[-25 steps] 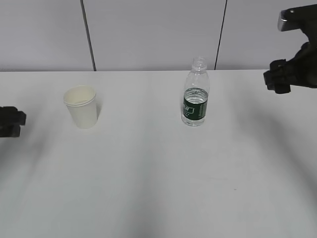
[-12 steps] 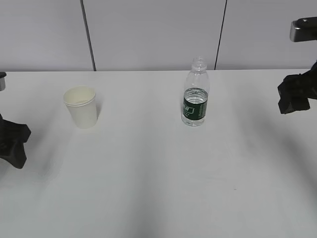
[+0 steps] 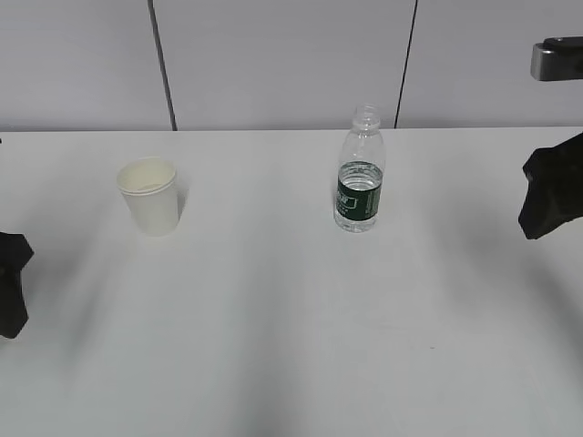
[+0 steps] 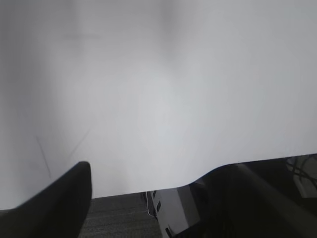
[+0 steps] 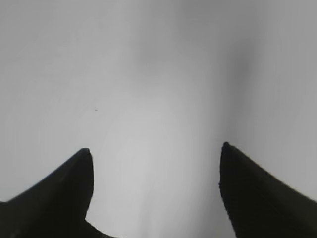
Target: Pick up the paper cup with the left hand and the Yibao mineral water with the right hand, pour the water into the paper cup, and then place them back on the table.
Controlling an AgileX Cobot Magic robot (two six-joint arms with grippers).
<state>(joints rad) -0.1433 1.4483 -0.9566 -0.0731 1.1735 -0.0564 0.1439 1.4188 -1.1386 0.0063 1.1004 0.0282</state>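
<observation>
The paper cup [image 3: 151, 196] stands upright on the left half of the white table [image 3: 291, 319], with nothing touching it. The Yibao mineral water [image 3: 359, 170], uncapped with a dark green label, stands upright right of centre. My left gripper [image 3: 11, 284] shows only at the far left edge, well apart from the cup. In the left wrist view it [image 4: 151, 171] is open over the table's front edge with nothing between its fingers. My right gripper [image 3: 551, 196] hangs at the far right edge, far from the bottle. The right wrist view shows it [image 5: 155, 148] open over bare tabletop.
A grey panelled wall [image 3: 273, 64] runs behind the table. The table's front edge [image 4: 148, 191] and dark floor below it show in the left wrist view. A grey-topped module [image 3: 556, 56] on the right arm sits at the upper right corner.
The left gripper has moved toward the table's front edge. The right gripper has drifted right, away from the bottle. Cup and bottle have not moved.
</observation>
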